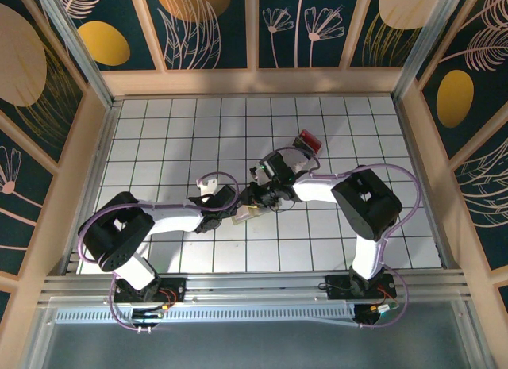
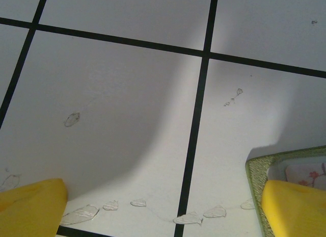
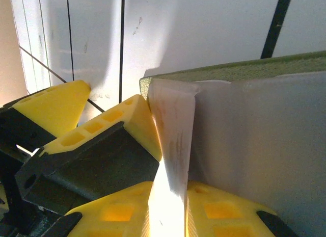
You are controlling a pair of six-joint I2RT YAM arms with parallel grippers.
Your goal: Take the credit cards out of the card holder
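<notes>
The right gripper is seen pinched narrow on a thin pale sheet standing up at the corner of the card holder. The holder is laid open, yellow-green rim and pale inside showing, on the white gridded table between the two arms. The left gripper is spread wide, with one yellow finger set over the holder's corner and the other over bare tile. A small red object is seen lying well apart, farther back.

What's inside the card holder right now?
Card holder lies open: pale lining, corner of a flower-printed card. Right gripper pinches a pale sheet at its edge. A finger of the left gripper covers the rest.
</notes>
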